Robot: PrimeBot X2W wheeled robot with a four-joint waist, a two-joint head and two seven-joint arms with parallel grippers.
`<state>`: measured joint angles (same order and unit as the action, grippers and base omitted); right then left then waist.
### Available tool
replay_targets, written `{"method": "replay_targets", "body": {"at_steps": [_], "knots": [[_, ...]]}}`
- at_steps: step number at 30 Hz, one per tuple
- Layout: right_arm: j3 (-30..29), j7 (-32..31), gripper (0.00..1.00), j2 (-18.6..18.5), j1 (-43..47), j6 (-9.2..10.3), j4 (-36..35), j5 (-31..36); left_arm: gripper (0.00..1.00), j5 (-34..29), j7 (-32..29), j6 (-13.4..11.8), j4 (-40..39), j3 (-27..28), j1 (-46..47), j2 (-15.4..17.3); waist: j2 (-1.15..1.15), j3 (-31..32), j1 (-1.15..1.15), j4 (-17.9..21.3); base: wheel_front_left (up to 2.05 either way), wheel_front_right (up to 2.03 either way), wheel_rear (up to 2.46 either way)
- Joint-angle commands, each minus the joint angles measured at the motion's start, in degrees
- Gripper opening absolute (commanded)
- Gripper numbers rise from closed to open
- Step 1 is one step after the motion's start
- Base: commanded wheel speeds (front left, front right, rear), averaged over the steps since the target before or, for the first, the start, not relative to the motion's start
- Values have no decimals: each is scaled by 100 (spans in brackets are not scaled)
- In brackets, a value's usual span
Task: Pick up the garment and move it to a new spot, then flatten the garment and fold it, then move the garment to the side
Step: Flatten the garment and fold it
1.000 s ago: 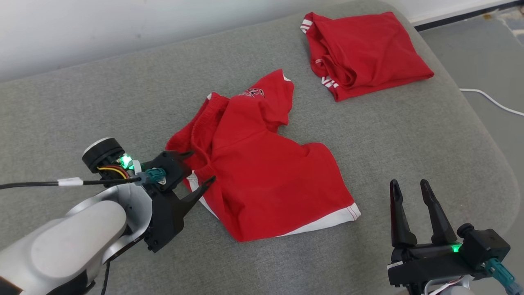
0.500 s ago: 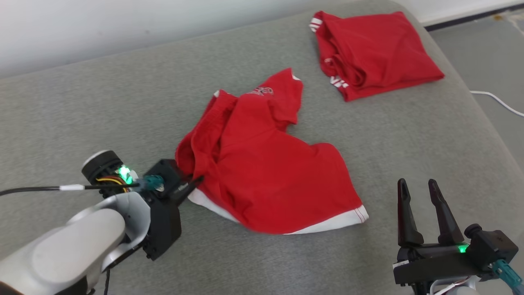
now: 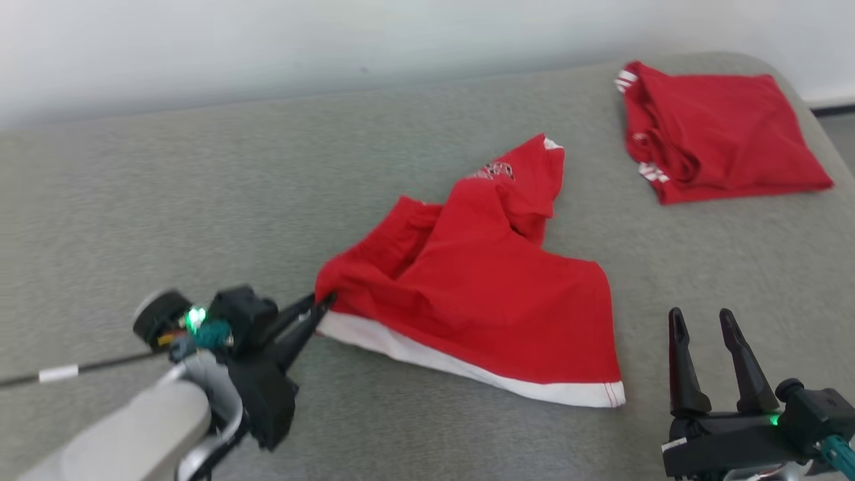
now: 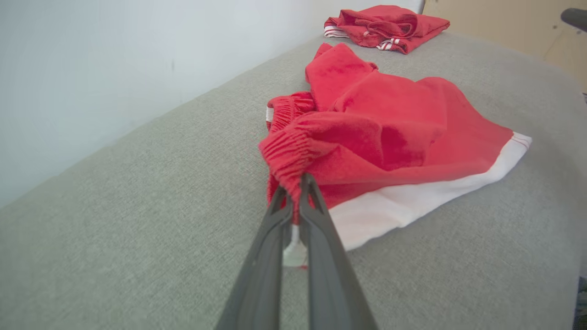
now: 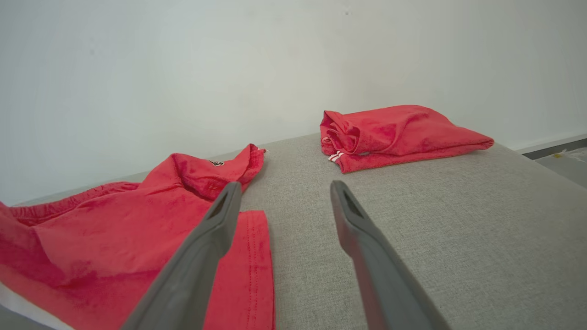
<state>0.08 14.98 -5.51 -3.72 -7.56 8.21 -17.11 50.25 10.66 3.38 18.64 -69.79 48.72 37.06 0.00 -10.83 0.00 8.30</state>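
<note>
At the near left of the grey upholstered surface (image 3: 167, 200), your left gripper (image 3: 322, 302) is clenched on the garment (image 3: 494, 294), its two dark fingers pinched together at the cloth's left corner. Your left wrist view shows the fingertips closed over the gathered elastic waistband (image 4: 289, 151), with red fabric bunched between them. From that grip the red garment spreads rightward across the middle of the surface. A white hem band (image 3: 467, 364) runs along its near edge, and a flap bearing a small printed mark lies turned up toward the far side. Your right gripper (image 3: 701, 321) sits at the lower right with its fingers parted and nothing between them, pointing away from you, just beside the garment's right hem corner. From the right wrist view (image 5: 285, 188) you cannot tell whether its left finger touches the cloth it overlaps. A second red garment (image 3: 721, 127), folded, with white stripes at its edge, lies well apart at the far right corner of the surface. Beyond it rises a pale wall (image 3: 267, 40).
</note>
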Motion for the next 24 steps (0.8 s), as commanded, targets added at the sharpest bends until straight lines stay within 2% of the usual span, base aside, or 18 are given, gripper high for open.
{"method": "replay_targets", "body": {"at_steps": [1,9,14,16,17,18,23,24], "knots": [[-20,27,100,-37,80,19,8,25,0,115,96,-118,-81,41,-236,-1,0,223,0,-364,0,0,0],[-113,27,100,-84,236,19,27,25,0,454,432,-809,-587,430,-1419,-12,0,244,0,-703,0,0,0],[-100,27,100,-130,243,19,84,46,0,303,460,-982,-672,695,-1944,-146,0,257,0,-849,0,0,0],[-79,27,100,-154,221,19,112,50,0,236,461,-1033,-646,911,-2119,-308,0,278,0,-887,0,0,0],[-71,27,100,-165,214,19,122,52,54,132,457,-1051,-619,1045,-2194,-377,0,291,0,-907,0,0,0],[-58,27,100,-174,207,19,134,54,100,24,452,-1056,-575,1125,-2268,-420,0,304,0,-914,0,0,0],[-63,27,100,-237,221,19,159,34,100,-421,453,-983,-565,1832,-2582,-749,0,418,0,-956,0,0,0],[-63,27,100,-237,221,19,159,34,100,-421,453,-983,-565,1832,-2582,-749,0,418,0,-956,0,0,0]]}}
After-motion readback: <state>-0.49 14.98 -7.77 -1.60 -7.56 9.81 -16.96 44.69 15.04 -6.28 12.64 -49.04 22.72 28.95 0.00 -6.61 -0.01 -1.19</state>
